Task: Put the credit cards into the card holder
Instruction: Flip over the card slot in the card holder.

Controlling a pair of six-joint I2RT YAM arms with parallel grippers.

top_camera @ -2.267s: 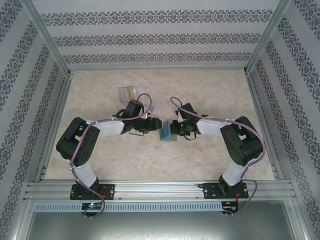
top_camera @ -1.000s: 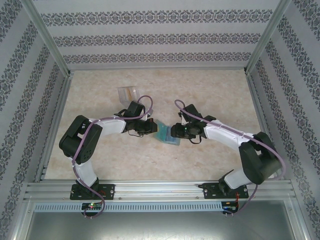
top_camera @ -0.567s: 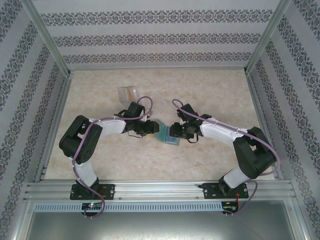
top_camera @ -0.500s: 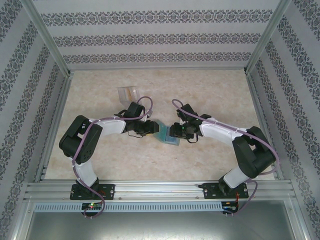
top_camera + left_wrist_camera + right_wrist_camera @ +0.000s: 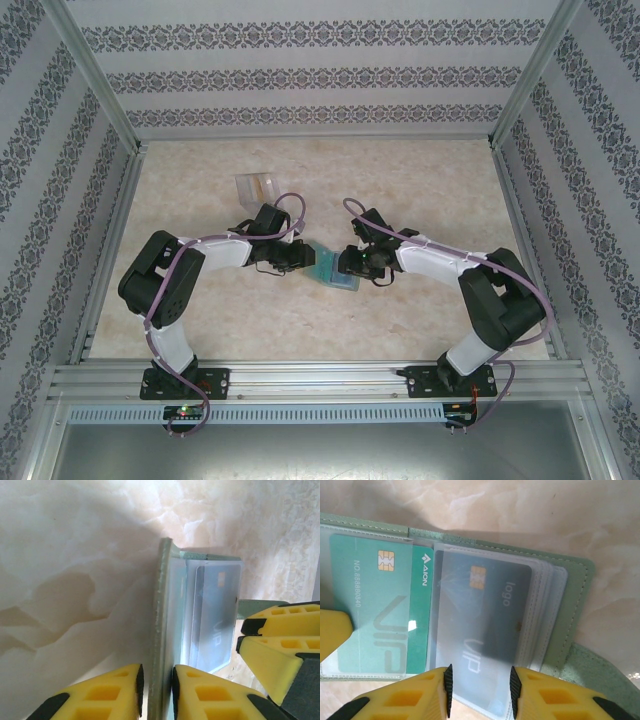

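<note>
Where the left pincer (image 5: 157,690) meets the wallet (image 5: 162,580), we see its yellow fingers drawn close on either side of one cover. That cover stands on edge between them, and they are still closing on it. The right pincer (image 5: 479,695) stands partly open and grips nothing. Its tips sit over the near edge of a clear sleeve (image 5: 547,610), though we cannot tell whether they touch it. Under that sleeve a grey-blue card (image 5: 495,610) reads "logo" and "VIP". Beside it, mostly under the clear pocket of the other panel, a green card (image 5: 370,610) reads "NO.88888040", "AION" and "VIP". The wallet lies open about the middle of the tabletop (image 5: 420,180). A clear box (image 5: 258,187) sits nearer the far edge, left of middle. Set against a second ago, the right arm (image 5: 490,290) has swung its elbow inward from the right edge, and the wallet has kept its place.
</note>
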